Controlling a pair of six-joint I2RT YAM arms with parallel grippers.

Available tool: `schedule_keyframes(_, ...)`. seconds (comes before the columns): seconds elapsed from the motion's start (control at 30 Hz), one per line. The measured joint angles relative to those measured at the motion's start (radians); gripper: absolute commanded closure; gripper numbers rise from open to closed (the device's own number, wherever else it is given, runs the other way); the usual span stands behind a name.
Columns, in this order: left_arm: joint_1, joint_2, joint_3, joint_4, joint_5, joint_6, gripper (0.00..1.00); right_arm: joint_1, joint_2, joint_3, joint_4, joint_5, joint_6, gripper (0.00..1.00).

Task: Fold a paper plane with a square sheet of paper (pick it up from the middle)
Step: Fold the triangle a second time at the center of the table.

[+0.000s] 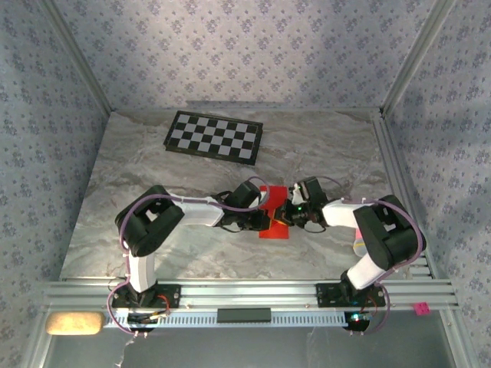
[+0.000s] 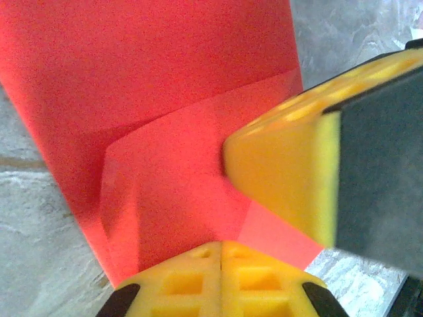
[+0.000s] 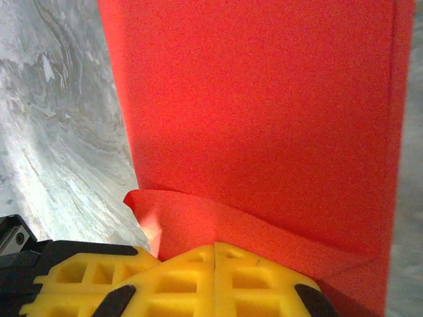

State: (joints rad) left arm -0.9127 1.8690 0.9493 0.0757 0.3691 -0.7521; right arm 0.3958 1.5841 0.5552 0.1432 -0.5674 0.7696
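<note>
We see the left tool and right tool, each pressed together, tips at the creased square sheet of paper mid-width on the bench, toward its near edge. Bare bench surrounds it, and the checkerboard sits by the far edge.

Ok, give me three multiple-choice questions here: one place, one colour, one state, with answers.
1. Where does the checkerboard lie?
A. Far side of the table
B. Beside the arm bases
C. Under the paper
2. What colour is the sheet of paper?
A. Blue
B. Red
C. White
3. How are the left claw and right claw?
A. Both wide open
B. One open
C. Both shut on the paper
Answers: 1 A, it lies at the far edge; 2 B, bright red; 3 C, each closes on the raised fold.
</note>
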Motion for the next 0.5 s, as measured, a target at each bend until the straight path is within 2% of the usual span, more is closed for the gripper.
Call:
schedule_keyframes(0.3, 0.0, 0.0, 0.0, 0.0, -0.003, -0.001, 1.0, -0.167, 0.013, -0.003, 0.026, -0.04, 0.001, 1.0)
schedule_keyframes(0.4, 0.0, 0.0, 0.0, 0.0, -0.003, -0.002, 1.0, -0.163, -0.015, -0.008, 0.029, -0.011, 0.001, 0.98)
schedule_keyframes(0.5, 0.0, 0.0, 0.0, 0.0, -0.003, -0.002, 1.0, -0.115, -0.085, -0.016, 0.026, 0.014, 0.0, 0.97)
